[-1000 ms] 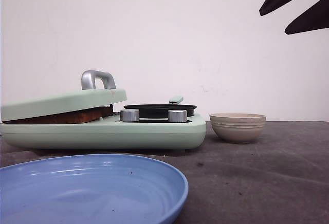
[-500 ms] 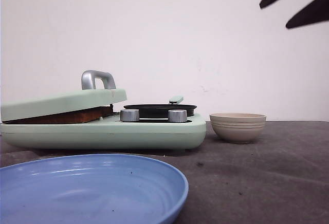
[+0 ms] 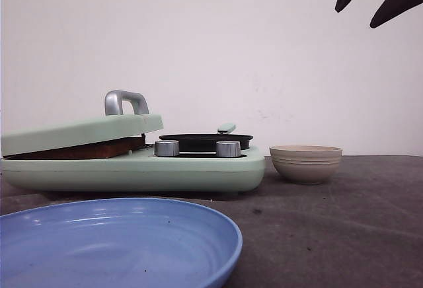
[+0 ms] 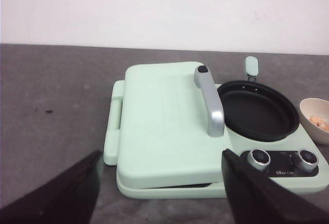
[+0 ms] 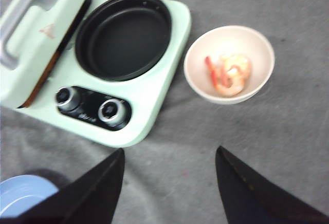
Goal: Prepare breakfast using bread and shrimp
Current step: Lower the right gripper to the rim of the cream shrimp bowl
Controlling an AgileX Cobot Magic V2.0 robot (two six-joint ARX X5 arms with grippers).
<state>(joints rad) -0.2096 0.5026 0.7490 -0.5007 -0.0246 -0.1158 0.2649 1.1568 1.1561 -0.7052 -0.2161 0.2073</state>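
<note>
Small white lettering beside the knurled metal knobs (image 5: 113,112) is unreadable. The brown-crusted bread (image 3: 86,149) sits left of centre in the front view, clamped under the smooth mint-green press lid (image 3: 79,131). The pink shrimp (image 5: 229,75) sit in a matte beige bowl (image 5: 259,88). The left gripper (image 4: 159,193) and right gripper (image 5: 169,188) both stand wide apart, empty.

The light is soft and even, with the white wall (image 3: 211,37) bright but not blown out. A faint shadow sits under the mint cooker (image 3: 132,169). Pale sheen streaks the blue plate (image 3: 112,242), which looks slightly soft up close. The right wrist view is motion-blurred, the shrimp (image 5: 229,74) smeared; both grippers' fingers (image 5: 92,193) read as dark, featureless shapes.
</note>
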